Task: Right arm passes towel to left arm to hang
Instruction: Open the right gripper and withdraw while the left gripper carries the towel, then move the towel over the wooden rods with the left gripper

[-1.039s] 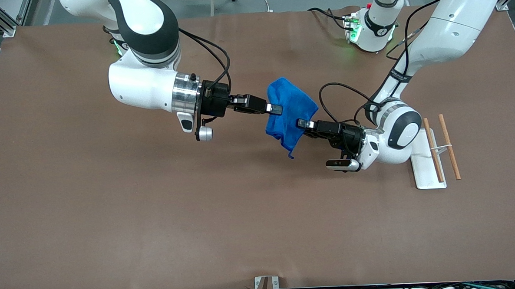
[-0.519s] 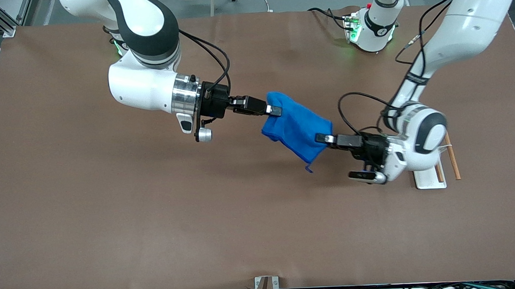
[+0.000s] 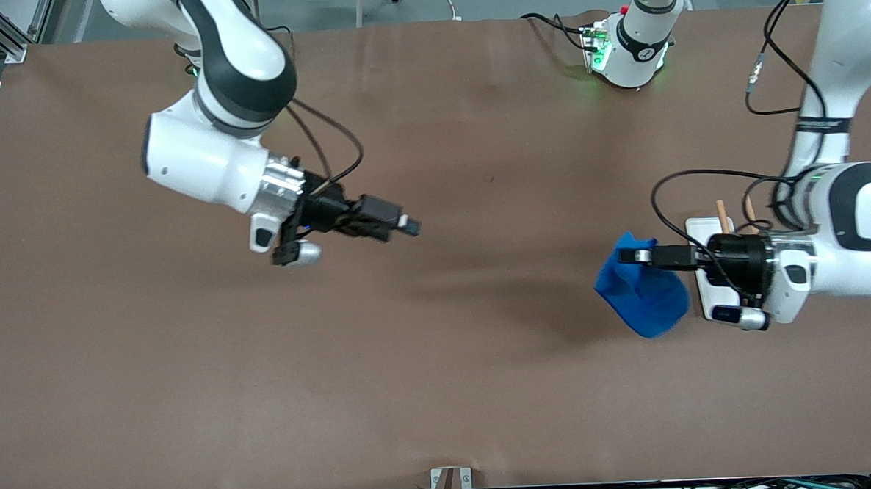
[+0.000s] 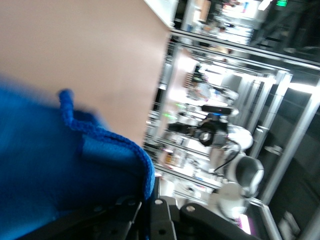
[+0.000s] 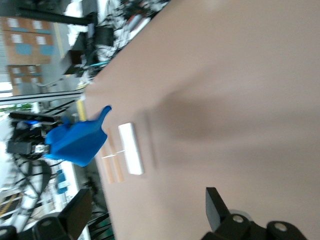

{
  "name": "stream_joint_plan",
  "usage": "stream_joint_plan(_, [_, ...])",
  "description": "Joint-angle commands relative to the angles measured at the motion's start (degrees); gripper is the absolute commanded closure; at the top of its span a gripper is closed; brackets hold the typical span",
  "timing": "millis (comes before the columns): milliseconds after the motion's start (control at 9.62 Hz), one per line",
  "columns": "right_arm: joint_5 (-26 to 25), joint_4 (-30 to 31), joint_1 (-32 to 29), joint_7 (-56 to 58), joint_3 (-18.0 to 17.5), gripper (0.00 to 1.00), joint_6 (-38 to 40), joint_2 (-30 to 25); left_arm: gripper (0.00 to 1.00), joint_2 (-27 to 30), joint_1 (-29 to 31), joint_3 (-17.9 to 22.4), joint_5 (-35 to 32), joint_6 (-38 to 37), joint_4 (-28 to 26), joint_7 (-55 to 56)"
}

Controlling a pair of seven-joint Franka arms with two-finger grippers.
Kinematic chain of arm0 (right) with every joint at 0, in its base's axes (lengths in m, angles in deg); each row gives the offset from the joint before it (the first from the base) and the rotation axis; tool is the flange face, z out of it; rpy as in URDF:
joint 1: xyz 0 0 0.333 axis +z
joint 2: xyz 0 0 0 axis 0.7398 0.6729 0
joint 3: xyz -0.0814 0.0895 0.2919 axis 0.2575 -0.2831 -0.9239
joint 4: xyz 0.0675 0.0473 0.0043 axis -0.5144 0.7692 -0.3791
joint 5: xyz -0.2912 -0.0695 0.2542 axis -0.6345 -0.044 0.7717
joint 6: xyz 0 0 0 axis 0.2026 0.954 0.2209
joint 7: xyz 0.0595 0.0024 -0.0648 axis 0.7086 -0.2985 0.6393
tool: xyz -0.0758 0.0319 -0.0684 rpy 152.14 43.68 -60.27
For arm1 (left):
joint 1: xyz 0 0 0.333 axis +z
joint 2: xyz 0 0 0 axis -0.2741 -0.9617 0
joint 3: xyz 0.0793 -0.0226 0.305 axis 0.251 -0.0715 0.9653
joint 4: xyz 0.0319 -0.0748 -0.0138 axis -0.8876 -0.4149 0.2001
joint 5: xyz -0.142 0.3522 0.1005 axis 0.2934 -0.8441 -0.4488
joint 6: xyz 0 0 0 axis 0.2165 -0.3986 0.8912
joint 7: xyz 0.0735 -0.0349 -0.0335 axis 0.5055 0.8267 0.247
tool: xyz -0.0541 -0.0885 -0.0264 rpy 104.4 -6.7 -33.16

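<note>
The blue towel (image 3: 645, 294) hangs in the air from my left gripper (image 3: 636, 255), which is shut on its upper edge, over the table right beside the white rack base (image 3: 699, 227). In the left wrist view the towel (image 4: 50, 170) fills the space at the gripper (image 4: 149, 212). My right gripper (image 3: 410, 227) is open and empty over the middle of the table, well apart from the towel. In the right wrist view its fingers (image 5: 216, 204) stand wide apart, and the towel (image 5: 75, 142) shows far off.
A rack with a white base and two wooden rods (image 3: 720, 207) stands at the left arm's end of the table, partly hidden by the left wrist. It also shows in the right wrist view (image 5: 131, 150). The brown table (image 3: 441, 362) is bare elsewhere.
The right gripper let go of the towel and drew back toward its own end. The left arm carried the towel away to beside the rack.
</note>
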Motion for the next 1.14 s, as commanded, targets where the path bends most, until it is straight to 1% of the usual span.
stream_joint_plan(0, [-12.2,8.4,-6.0,-0.3,0.5,0.00,1.3,-6.7,1.00,-0.1,2.2,0.8,-12.8,1.2,0.3,0.7])
stream_joint_plan(104, [-18.6,8.3,-10.7,-0.4,0.7,0.00,6.5,-7.4,1.00,1.9,2.4,0.8,-20.6,2.6,1.1,4.4])
stream_joint_plan(208, [-25.6,8.1,-15.2,-0.4,0.6,0.00,10.4,-8.9,1.00,3.5,2.2,0.7,-26.0,3.0,1.2,9.1])
stream_joint_plan(312, [-30.0,8.1,-19.8,-0.7,0.6,0.00,14.9,-11.1,1.00,5.1,2.2,0.5,-31.0,3.3,1.2,14.1])
stream_joint_plan(416, [-32.9,8.1,-24.3,-1.2,0.6,0.00,18.8,-12.8,1.00,6.9,2.1,0.4,-35.4,3.2,1.2,18.9])
stream_joint_plan(519, [-37.8,7.0,-29.4,-0.7,0.5,0.00,21.4,-14.2,1.00,8.5,2.2,0.0,-41.8,3.0,1.1,21.6])
stream_joint_plan(623, [-45.4,2.9,-31.7,-1.0,0.5,0.00,27.3,-14.2,1.00,10.1,1.8,0.0,-46.7,3.0,0.6,25.1])
stream_joint_plan(727, [-52.4,-3.0,-33.7,-1.2,0.2,0.00,33.4,-14.0,1.00,10.2,1.9,0.0,-49.1,3.0,0.6,29.2])
stream_joint_plan(831, [-55.2,-7.8,-34.1,-1.1,0.5,0.00,38.6,-14.0,1.00,10.3,1.8,0.0,-50.3,3.0,0.6,34.5])
stream_joint_plan(935, [-55.3,-10.2,-35.8,-1.3,0.6,0.00,43.6,-14.3,1.00,10.4,0.8,-0.2,-53.1,3.0,0.5,43.3])
stream_joint_plan(1039, [-55.4,-11.7,-36.5,-0.9,0.6,0.00,45.9,-15.1,1.00,10.8,0.1,-0.4,-55.4,2.4,0.4,49.1])
